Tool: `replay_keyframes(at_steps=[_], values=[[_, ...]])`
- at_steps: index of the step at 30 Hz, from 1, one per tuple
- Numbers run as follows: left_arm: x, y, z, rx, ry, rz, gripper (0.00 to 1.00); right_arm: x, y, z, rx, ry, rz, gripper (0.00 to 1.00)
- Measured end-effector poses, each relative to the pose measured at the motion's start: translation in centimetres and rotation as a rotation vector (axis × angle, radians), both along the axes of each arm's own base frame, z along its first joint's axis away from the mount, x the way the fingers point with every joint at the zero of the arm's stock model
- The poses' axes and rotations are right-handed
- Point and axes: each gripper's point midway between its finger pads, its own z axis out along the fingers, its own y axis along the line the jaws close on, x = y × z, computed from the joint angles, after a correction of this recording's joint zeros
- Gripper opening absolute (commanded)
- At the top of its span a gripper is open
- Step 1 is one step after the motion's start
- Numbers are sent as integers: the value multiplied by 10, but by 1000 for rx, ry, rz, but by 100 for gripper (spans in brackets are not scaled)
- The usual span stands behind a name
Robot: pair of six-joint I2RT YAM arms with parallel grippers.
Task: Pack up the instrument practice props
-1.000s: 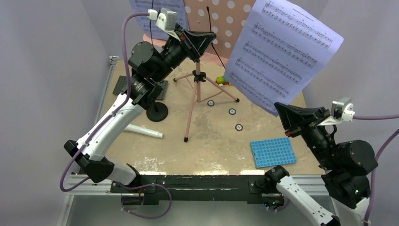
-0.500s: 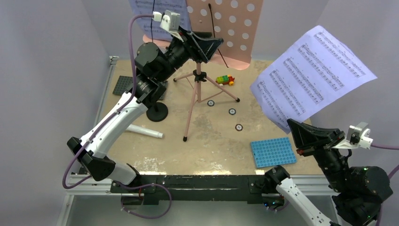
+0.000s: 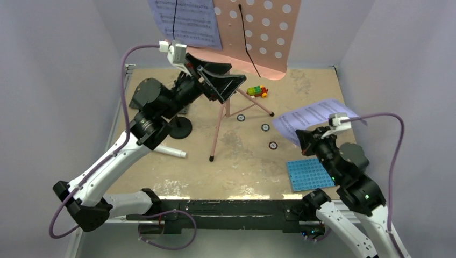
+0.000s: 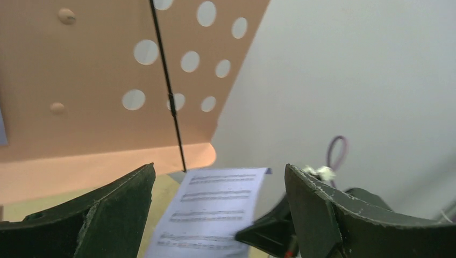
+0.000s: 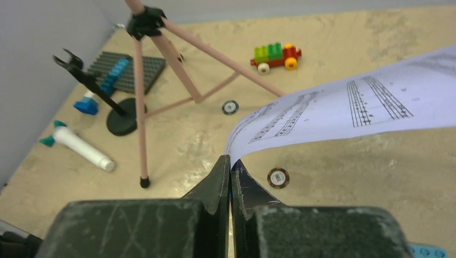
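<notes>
The pink tripod music stand (image 3: 221, 115) stands mid-table, its hole-dotted desk (image 3: 263, 32) at the top of the top view. One lavender sheet-music page (image 3: 188, 21) rests on the desk's left side. My right gripper (image 3: 300, 135) is shut on the corner of a second page (image 3: 314, 114), held over the right of the table; the pinch shows in the right wrist view (image 5: 230, 160). My left gripper (image 3: 228, 80) hangs open and empty below the desk (image 4: 97, 70). The black mic stand (image 3: 180, 128) and the white microphone (image 3: 166, 151) are left of the tripod.
A blue studded plate (image 3: 312, 174) lies at the front right, below my right gripper. A grey plate (image 5: 129, 70) with blue bricks sits at the back left. A toy brick car (image 3: 257, 91) and three small discs (image 3: 265, 127) lie right of the tripod.
My right gripper has swung the page down from high in the air to lower over the table. My left gripper has opened and pulled down and back from the desk.
</notes>
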Motion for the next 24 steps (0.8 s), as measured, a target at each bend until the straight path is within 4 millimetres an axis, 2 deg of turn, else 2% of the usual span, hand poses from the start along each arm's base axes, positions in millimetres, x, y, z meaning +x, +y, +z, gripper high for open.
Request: replay_keyframes(at_steps=[3,4,6,8,9,12,15,17,20,22,24], values=[[-29,12,-2,-25,6,-32,95,23,12,-34,-29,109,-16,0],[-52,25,-27,-35,53,-53,95,41,23,-54,-33,183,-23,0],[-58,29,-37,-45,72,-58,95,47,26,-60,-31,208,-30,0],[-64,37,-71,-47,136,-55,95,60,27,-67,-13,242,-57,0],[-67,41,-95,-35,184,-50,95,66,25,-69,0,252,-72,0],[-73,47,-155,-2,314,-40,95,92,9,-77,71,301,-155,0],[-79,53,-192,10,409,-36,95,115,-12,-85,157,343,-225,0],[-83,57,-209,3,459,-35,95,130,-26,-90,223,373,-264,0],[-86,59,-223,-18,518,-41,95,158,-43,-86,293,406,-301,0],[-87,58,-233,-24,559,-43,95,183,-51,-74,327,411,-307,0],[-87,57,-240,-23,587,-43,95,207,-55,-52,345,385,-290,0]])
